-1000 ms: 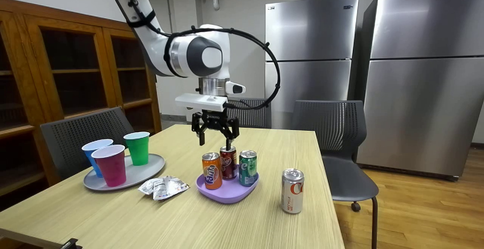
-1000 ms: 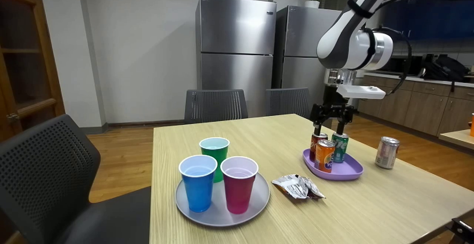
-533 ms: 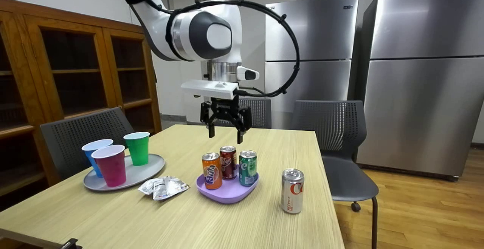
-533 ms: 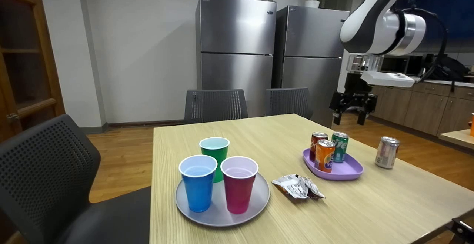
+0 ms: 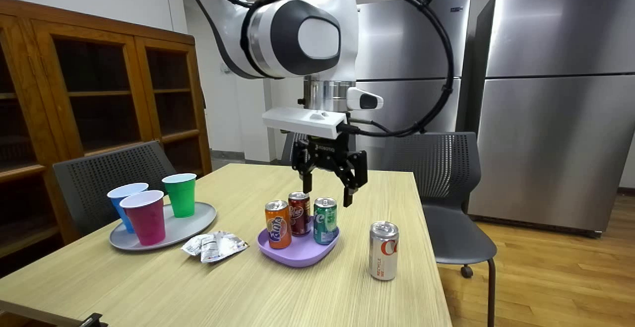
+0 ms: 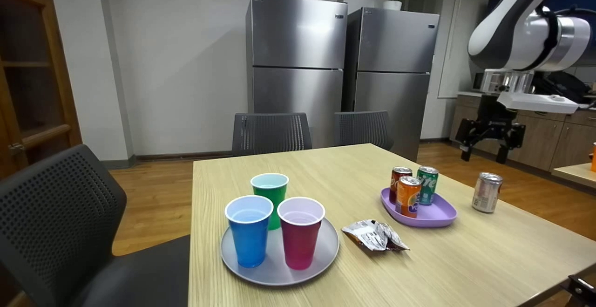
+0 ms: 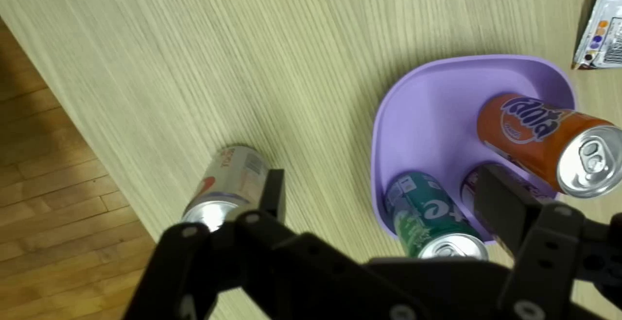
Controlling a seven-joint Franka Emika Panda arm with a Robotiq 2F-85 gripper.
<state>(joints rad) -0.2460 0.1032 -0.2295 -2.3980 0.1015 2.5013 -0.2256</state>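
My gripper (image 5: 327,190) stands open in the air with nothing between its fingers, above the table near the purple tray. On that tray (image 7: 423,106) stand three cans: a green one (image 5: 325,222), a dark red one (image 5: 299,214) and an orange Fanta can (image 5: 278,225). A silver can (image 5: 384,251) stands upright on the bare wood, apart from the tray. In the wrist view the green can (image 7: 432,213) shows between the fingers but lies below them. One finger partly covers the silver can (image 7: 228,179) there, and the other hides much of the dark red can.
A grey plate (image 6: 279,276) bears blue (image 6: 249,237), magenta (image 6: 300,239) and green (image 6: 270,188) cups. A crumpled foil packet (image 5: 214,246) lies between plate and tray. The table edge (image 7: 92,150) runs beyond the silver can. Dark chairs (image 5: 431,168) surround the table.
My gripper has risen off the can tops and travelled to the right in both exterior views, toward the silver can's side. It stayed open. Cans, tray, cups and packet have not moved.
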